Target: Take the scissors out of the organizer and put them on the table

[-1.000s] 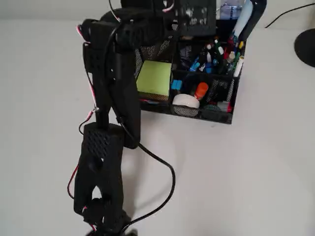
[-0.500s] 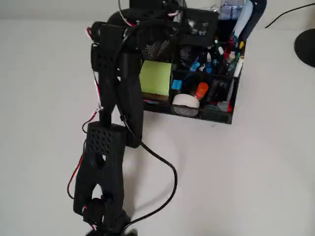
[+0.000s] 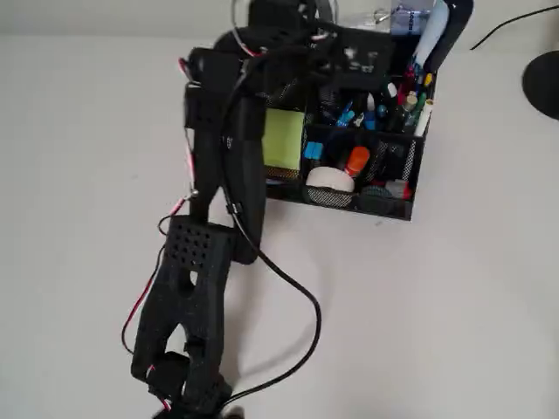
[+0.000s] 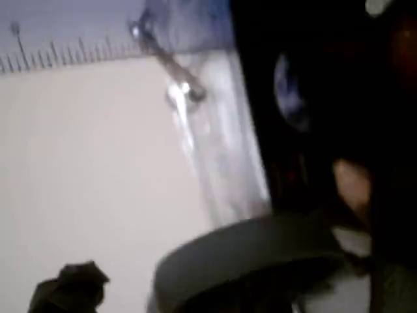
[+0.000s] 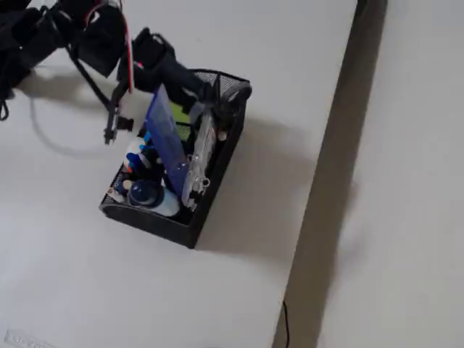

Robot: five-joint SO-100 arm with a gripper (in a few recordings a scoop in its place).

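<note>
The black mesh organizer (image 3: 389, 202) stands at the table's far side with a lime-green pad (image 3: 284, 140), pens and a white tape roll (image 3: 330, 179). My gripper (image 3: 293, 22) hangs over the organizer's back-left corner, its jaws hidden under the arm. In the fixed view the gripper (image 5: 209, 87) reaches into the organizer's (image 5: 156, 221) end by the long rear compartment. The blurred wrist view shows a grey curved loop (image 4: 247, 254), apparently the scissors' handle, close below, with a silvery strip rising from it. Whether the jaws hold it is unclear.
The white table (image 3: 437, 297) spreads wide in front of and left of the organizer. A blue ruler (image 5: 163, 141) and a blue-capped bottle (image 5: 145, 192) stand in the organizer. A dark round object (image 3: 546, 83) lies at the right edge. The table's edge (image 5: 319, 181) drops off just beyond the organizer.
The arm has swung a little right and slightly toward the front, the gripper staying over the organizer's back-left corner. The organizer has stayed put.
</note>
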